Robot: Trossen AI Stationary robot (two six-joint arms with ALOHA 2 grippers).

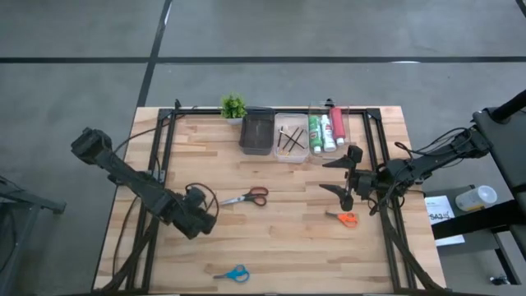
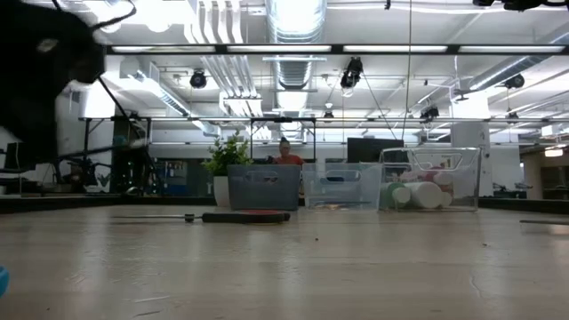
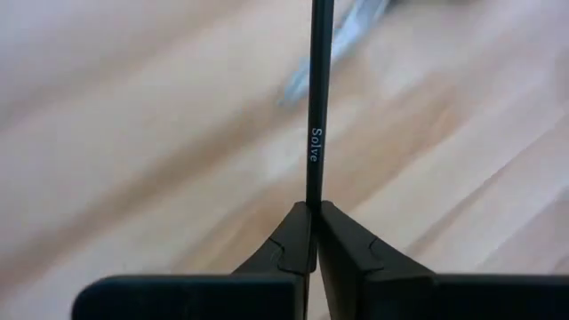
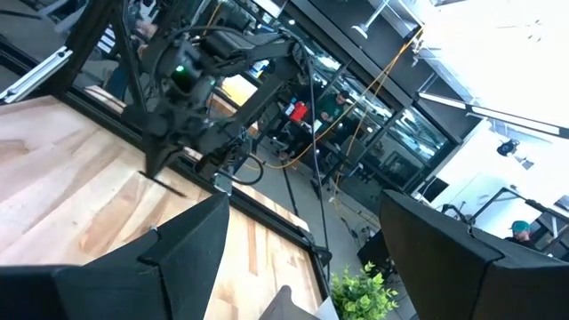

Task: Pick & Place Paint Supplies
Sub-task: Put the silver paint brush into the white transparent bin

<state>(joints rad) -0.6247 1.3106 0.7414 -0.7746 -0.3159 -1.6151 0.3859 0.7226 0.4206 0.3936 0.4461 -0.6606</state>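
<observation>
My left gripper (image 1: 197, 212) (image 3: 313, 209) hovers over the table's left half, shut on a thin dark brush (image 3: 314, 107) marked "Solve". The right wrist view shows this brush (image 4: 164, 182) as a short dark line under the left arm. My right gripper (image 1: 348, 174) (image 4: 307, 222) is open above the table's right half, touching nothing. Red-handled scissors (image 1: 246, 197) lie flat mid-table, orange scissors (image 1: 347, 218) just nearward of the right gripper, and blue scissors (image 1: 233, 274) by the near edge. Green, white and red tubes (image 1: 326, 130) sit in a clear bin. My left gripper pinches the brush's thin shaft (image 3: 313, 191) between its two fingertips (image 3: 293, 233). The shaft runs away from the fingertips in the plane between the fingers. It appears lifted clear of the blurred tabletop behind it. Which end of the brush the fingers have does not show.
Along the far edge stand a small potted plant (image 1: 233, 106), a dark bin (image 1: 256, 133), a clear bin with brushes (image 1: 290, 140) and the tube bin (image 2: 431, 178). A black frame rail (image 1: 385, 164) runs beside the right arm. Bare wood lies mid-table (image 1: 288, 238). A person (image 2: 286, 153) shows beyond the table.
</observation>
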